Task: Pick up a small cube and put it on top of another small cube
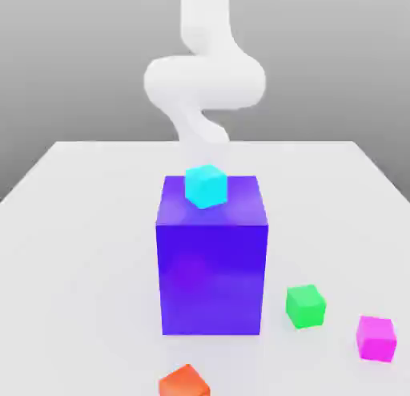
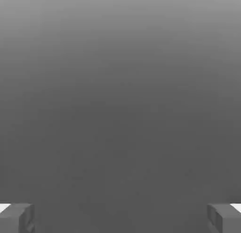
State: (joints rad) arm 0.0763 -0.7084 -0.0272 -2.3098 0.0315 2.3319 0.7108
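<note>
Four small cubes: cyan, green, orange-red, magenta.
Magenta cube (image 1: 375, 337): on counter (image 1: 80, 226), near green cube (image 1: 305, 305).
Claw (image 2: 120, 218): released, grasping nothing.

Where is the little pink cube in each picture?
Exterior view: the pink cube sits on the table near the exterior view's lower right corner, just right of the green cube.
Hand view: here I see grey background between the fingers of the open gripper.
Shared landmark: the white arm, which carries that gripper.
</note>
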